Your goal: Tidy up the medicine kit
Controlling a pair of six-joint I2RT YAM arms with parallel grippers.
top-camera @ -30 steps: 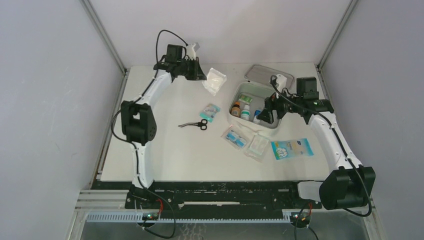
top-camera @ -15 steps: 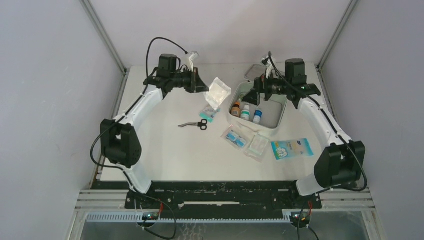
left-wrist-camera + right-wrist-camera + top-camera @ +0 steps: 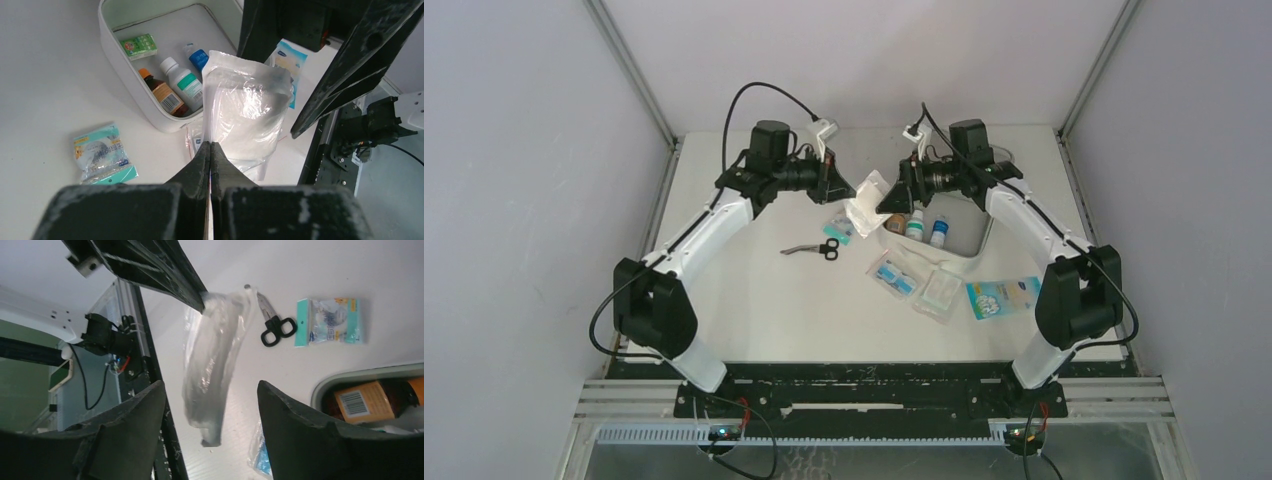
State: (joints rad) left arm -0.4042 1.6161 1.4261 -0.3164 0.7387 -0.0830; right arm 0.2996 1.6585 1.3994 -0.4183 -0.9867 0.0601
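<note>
Grips the clear packet (image 3: 245, 110) by its lower edge in the left pincer (image 3: 210, 150), clenched tight, and holds it aloft, well off the surface (image 3: 754, 300). Brackets it with the right pincer (image 3: 207, 390), released, jaws spread wide to either side and, as far as shows, not yet touching the plastic. Marks a quick change: a second ago, right pincer high over the medicine kit (image 3: 120, 65) and packet farther back on the left; now, both tips nearly nose to nose by the kit's left rim. Reads as a mid-air hand-over, probably to bring the packet into the kit from the right side. Leaves the kit open on the surface, just beneath and right of the meeting point, with three bottles (image 3: 182, 80) and a small green box (image 3: 139, 46) inside. Leaves also the scissors (image 3: 814, 249), a teal pack (image 3: 842, 225) and several flat pouches (image 3: 941, 290) lying outside, so much sorting to come.
</note>
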